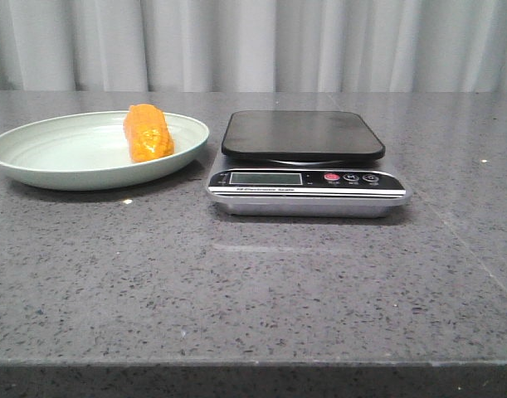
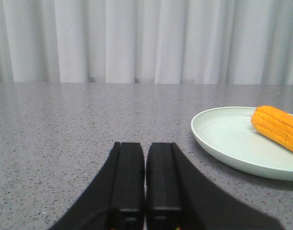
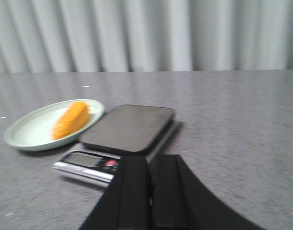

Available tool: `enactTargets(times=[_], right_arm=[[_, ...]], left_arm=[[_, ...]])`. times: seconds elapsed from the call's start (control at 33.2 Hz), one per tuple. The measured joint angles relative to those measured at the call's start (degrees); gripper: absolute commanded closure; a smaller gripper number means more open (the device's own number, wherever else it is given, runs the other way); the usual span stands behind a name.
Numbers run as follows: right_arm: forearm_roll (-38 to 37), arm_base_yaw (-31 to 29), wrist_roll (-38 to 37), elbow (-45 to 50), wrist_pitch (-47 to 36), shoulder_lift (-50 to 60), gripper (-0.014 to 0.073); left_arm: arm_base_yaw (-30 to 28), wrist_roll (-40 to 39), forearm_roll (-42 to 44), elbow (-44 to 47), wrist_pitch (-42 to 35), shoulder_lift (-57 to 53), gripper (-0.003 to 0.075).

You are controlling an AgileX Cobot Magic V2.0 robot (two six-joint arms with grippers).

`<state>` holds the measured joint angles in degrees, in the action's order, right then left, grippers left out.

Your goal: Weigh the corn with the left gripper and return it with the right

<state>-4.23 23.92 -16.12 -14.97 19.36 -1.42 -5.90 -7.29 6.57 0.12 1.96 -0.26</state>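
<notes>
The corn (image 1: 149,133) lies on its side in the pale green plate (image 1: 37,166), toward the edge nearest the scale (image 1: 307,166), whose black platform is bare. My left gripper (image 2: 145,179) hangs low over the table, well apart from the plate, its two fingers pressed together with nothing between them. My right gripper (image 3: 150,191) is likewise closed flat and empty, sitting back from the scale.

I judge the first step is the pick with my left. To do it well I need to spread the fingers wide before I arrive, come over the plate rim rather than through it, and turn so the pads meet the cob across its short width at the middle, not end to end. The bumpy kernels should give grip, but the cob is round and may roll in the shallow dish, so I should close squarely and lift straight up before crossing to the platform
</notes>
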Motion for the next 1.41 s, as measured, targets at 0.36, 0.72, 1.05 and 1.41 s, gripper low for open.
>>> enactTargets(times=[0.36,0.72,1.05,1.41], right_arm=[[4.83,-21.94,1.68,14.03,-15.06,0.0,0.0453],[4.83,-22.16,18.88,16.54,-17.26,2.02,0.0453],[4.83,-22.16,20.91,16.54,-17.26,2.02,0.0453],[4.83,-22.16,20.91,16.54,-17.26,2.02,0.0453]], left_arm=[[0.0,0.0,0.0,0.0,0.0,0.0,0.0586],[0.0,0.0,0.09,0.0,-0.11,0.0,0.0586],[0.0,0.0,0.09,0.0,-0.11,0.0,0.0586],[0.0,0.0,0.09,0.0,-0.11,0.0,0.0586]])
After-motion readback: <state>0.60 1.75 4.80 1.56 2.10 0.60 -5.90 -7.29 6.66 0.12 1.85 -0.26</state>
